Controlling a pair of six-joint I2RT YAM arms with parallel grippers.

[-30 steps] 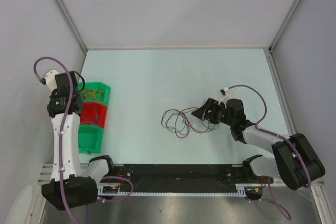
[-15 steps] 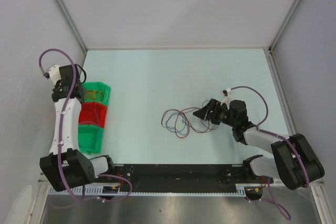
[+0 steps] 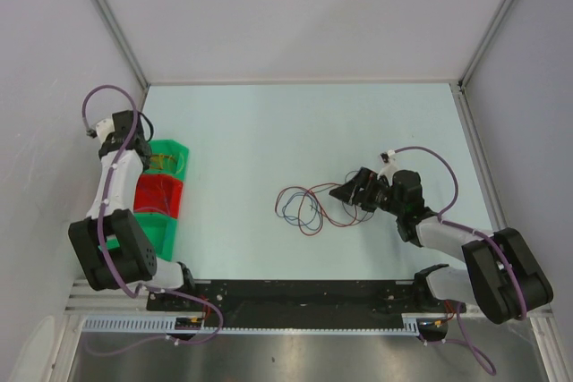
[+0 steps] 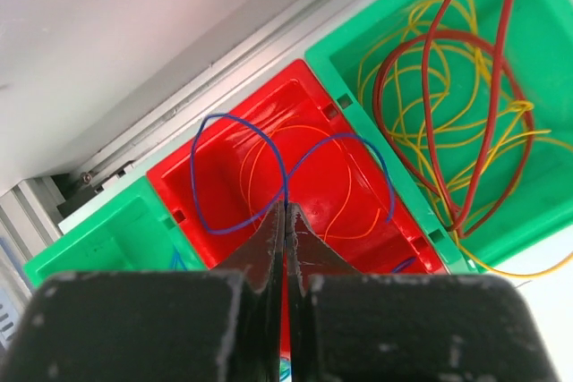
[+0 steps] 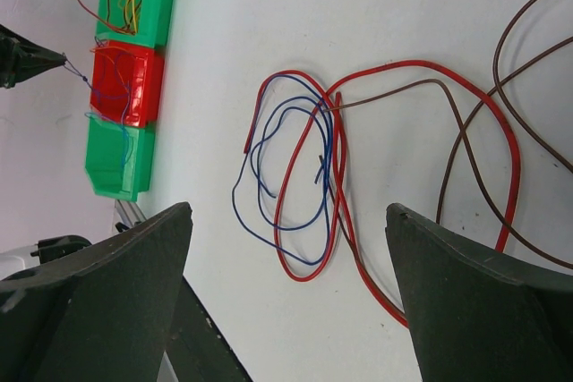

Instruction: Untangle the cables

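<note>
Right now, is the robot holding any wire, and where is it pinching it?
Yes. The left fingers pinch a thin blue wire where its loops cross, above the red bin. The right fingers are open and hold nothing.

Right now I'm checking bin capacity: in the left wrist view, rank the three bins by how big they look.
1. Red bin, fully in view.
2. Green bin with yellow and maroon cables, partly cropped.
3. Other green bin, mostly hidden.
Cropping makes the real ranking unsure.

Left arm point(image 3: 115, 187): wrist drawn back toward the left wall and far corner, elbow folded lower, its shut pincer point(image 4: 285, 221) lifting a blue wire point(image 4: 269, 163) over the red bin point(image 4: 295, 176).
</note>
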